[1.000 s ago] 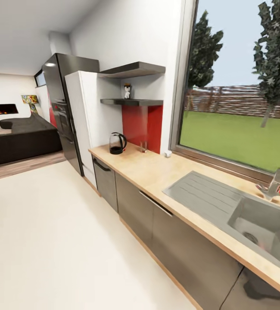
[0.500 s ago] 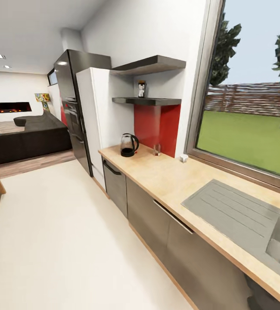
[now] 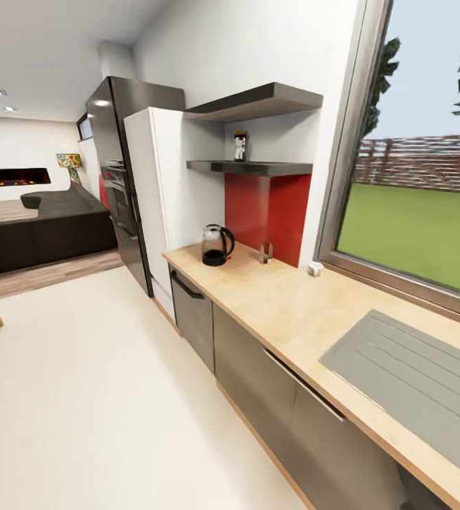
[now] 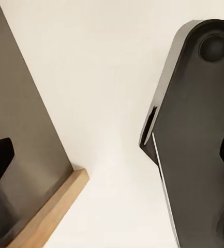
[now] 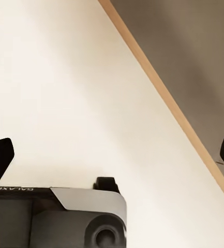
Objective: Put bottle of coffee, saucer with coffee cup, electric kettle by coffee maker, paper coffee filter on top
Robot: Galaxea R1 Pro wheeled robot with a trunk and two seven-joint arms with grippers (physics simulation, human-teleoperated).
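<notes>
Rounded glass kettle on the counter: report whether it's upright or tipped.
Upright: the rounded glass kettle stands on its black base on the wood-grain countertop.

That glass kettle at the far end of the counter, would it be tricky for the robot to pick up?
Probably somewhat. The electric kettle looks like rounded clear glass, so likely rigid but breakable if knocked. Its black handle offers a surer hold than the smooth body, which may be slippery. The dark lower part suggests weight sits low, so on the kitchen countertop it would probably slide rather than tip.
</notes>
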